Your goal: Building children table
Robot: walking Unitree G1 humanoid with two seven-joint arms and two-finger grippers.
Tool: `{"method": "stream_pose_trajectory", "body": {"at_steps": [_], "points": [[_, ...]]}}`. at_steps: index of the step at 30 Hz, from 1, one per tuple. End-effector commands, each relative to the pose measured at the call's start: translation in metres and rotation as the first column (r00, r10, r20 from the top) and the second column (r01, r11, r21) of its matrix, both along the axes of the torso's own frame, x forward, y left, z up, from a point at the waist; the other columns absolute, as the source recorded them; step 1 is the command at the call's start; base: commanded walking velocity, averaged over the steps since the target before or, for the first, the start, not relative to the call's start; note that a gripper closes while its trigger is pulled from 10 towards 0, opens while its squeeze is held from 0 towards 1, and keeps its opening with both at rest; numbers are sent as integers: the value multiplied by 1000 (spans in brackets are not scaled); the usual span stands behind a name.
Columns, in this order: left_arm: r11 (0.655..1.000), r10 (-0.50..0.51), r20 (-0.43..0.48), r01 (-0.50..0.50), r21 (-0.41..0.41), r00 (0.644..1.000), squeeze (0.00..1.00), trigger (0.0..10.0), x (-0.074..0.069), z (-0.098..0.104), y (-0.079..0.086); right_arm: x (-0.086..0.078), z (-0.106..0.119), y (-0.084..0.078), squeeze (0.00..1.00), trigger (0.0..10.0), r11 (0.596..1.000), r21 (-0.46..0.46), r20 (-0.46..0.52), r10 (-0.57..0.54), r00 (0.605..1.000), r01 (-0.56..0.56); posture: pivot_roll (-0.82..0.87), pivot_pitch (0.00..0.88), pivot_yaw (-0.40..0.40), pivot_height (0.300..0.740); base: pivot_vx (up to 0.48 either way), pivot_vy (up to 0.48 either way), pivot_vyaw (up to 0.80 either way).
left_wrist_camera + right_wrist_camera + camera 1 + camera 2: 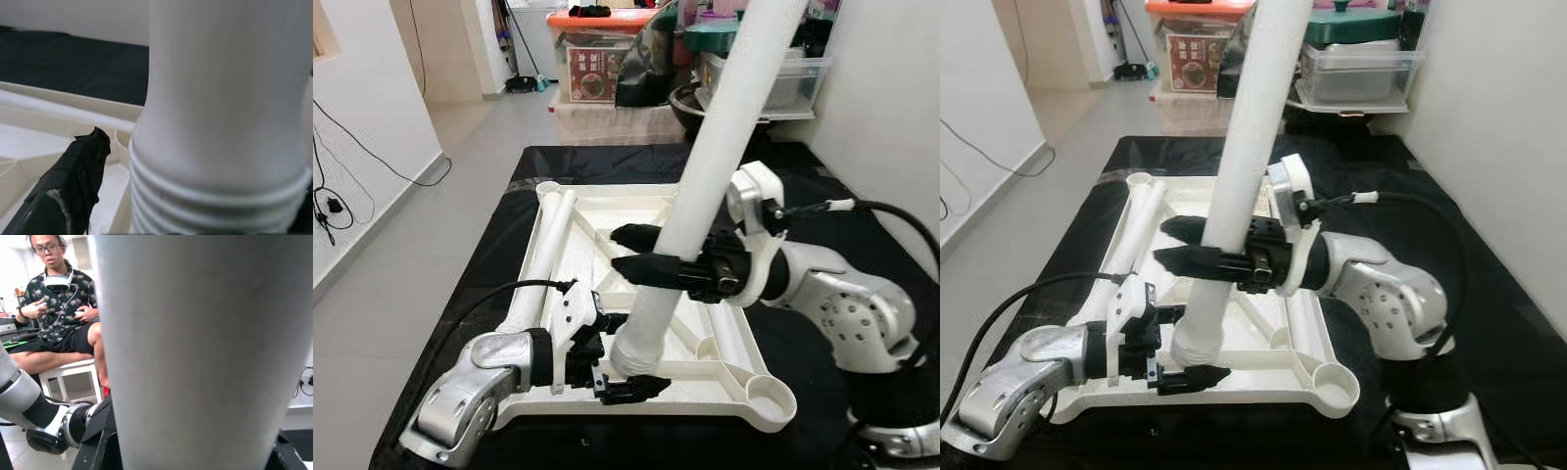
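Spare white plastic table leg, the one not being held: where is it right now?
In the left eye view, the spare white plastic table leg lies flat along the robot's-left edge of the upturned white plastic tabletop, just beyond the left hand.

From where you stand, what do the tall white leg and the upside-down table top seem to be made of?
The leg looks like moulded plastic, matte white: smooth, with moulded screw ridges at its lower end in the left wrist view. The table top seems the same plastic, slightly creamier, with cast ribs and round corner sockets. The black mat beneath looks like a thin, faintly glossy sheet, though fabric or plastic I can't tell.
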State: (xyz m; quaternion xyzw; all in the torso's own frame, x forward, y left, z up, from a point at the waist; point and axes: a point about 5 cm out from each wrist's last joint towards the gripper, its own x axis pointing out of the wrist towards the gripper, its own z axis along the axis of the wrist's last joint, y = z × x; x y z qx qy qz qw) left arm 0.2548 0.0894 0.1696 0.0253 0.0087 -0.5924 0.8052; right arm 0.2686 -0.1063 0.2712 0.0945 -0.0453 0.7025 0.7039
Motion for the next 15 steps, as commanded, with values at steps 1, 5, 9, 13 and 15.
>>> {"method": "stream_pose_trajectory", "body": {"at_steps": [1, 5, 9, 13, 15], "points": [[998, 53, 12, -52, -35, 999, 0, 10000, 8, 7, 3, -7, -5, 10, 0, 0, 998, -15, -21, 62, 998, -63, -126, 0, -4, 740, 0, 0, 0], [995, 60, 14, -59, -78, 998, 0, 10000, 13, 12, 2, -7, -6, 11, 0, 0, 998, -13, -25, 57, 998, -57, -128, 0, 0, 740, 0, 0, 0], [995, 59, 2, -58, -81, 998, 0, 2510, 14, 8, 1, -6, -7, 12, 0, 0, 999, -8, -28, 41, 999, -42, -132, 0, 1, 740, 0, 0, 0], [992, 79, -4, -79, -95, 997, 0, 0, 13, 5, 2, -7, -8, 12, 0, 0, 999, -4, -31, 38, 999, -38, -131, 0, -1, 740, 0, 0, 0], [991, 84, -3, -84, -107, 996, 0, 0, 12, 6, 3, -7, -8, 11, 0, 0, 999, -2, -33, 35, 999, -35, -130, 0, -4, 740, 0, 0, 0]]}}
